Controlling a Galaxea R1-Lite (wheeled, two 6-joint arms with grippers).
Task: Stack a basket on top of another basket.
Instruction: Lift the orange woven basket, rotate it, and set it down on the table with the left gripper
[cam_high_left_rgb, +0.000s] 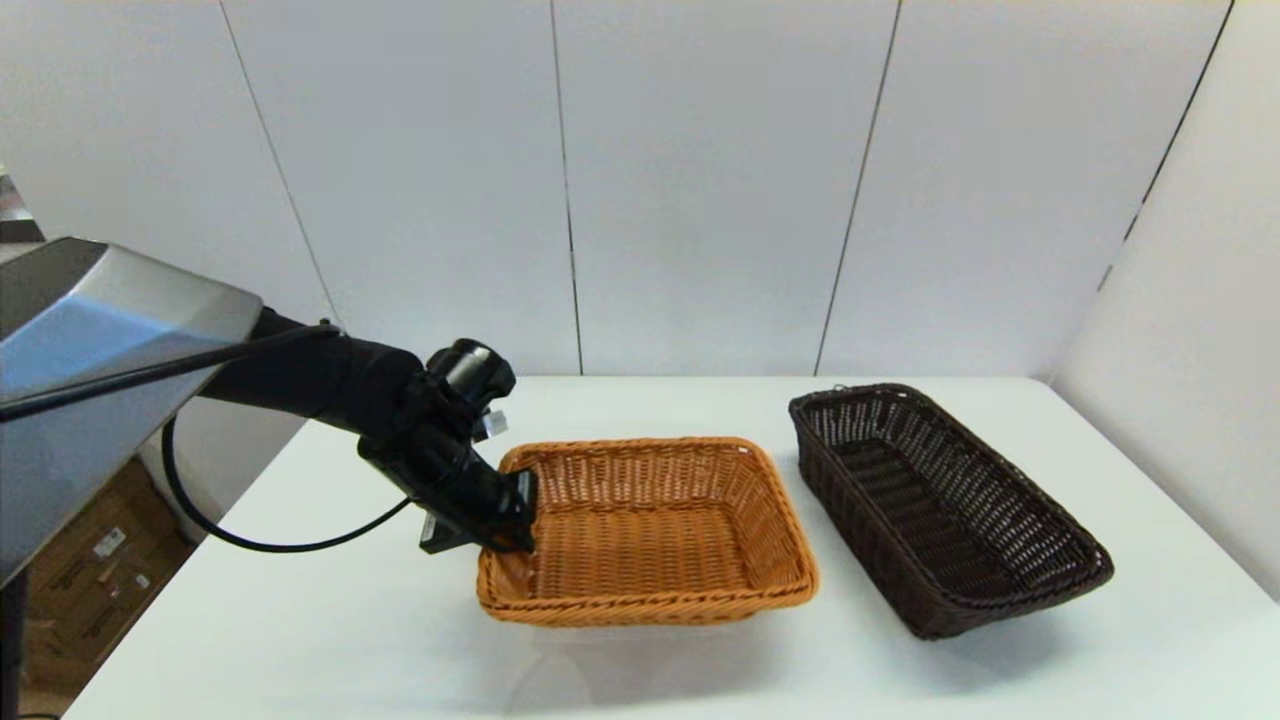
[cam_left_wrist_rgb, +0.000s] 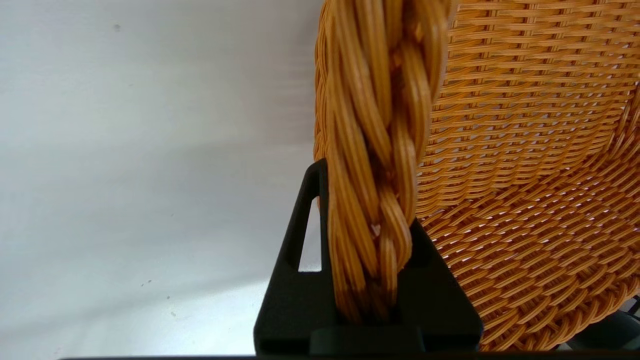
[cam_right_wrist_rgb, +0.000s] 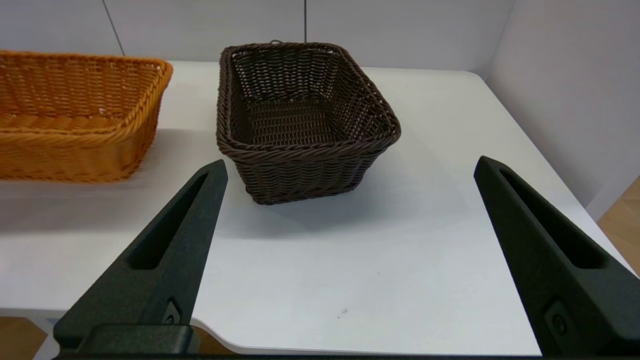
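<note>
On the white table (cam_high_left_rgb: 300, 640), I have the two wicker baskets side by side, near each other but apart. The orange-tan basket (cam_high_left_rgb: 650, 525) sits about mid-table: a rectangle of tight, glossy weave with sloping sides and a thick braided rim. At three o'clock from it lies the dark brown basket (cam_high_left_rgb: 940, 505), longer and narrower-looking from the head camera, almost black, with openwork sides that let the table show through and a twisted rope-like rim; it is angled, its far end pointing toward eleven o'clock.

My left gripper (cam_high_left_rgb: 515, 520) is clamped on the orange-tan basket's rim at its nine o'clock side. In the left wrist view the fat braid (cam_left_wrist_rgb: 375, 150) runs straight down between the matte black fingers (cam_left_wrist_rgb: 300, 280), one finger outside the wall and one inside, both pressed against the strands (no gap that I can see). The basket floor shows as a flat herringbone of the same cane. Beneath the basket's near edge in the head view I see a pale band of shadow on the table.

My right gripper (cam_right_wrist_rgb: 350, 165) is held up near the table's front edge, its two wedge-shaped black fingers spread wide and holding nothing, with the dark brown basket at twelve o'clock ahead of it, untouched.
</note>
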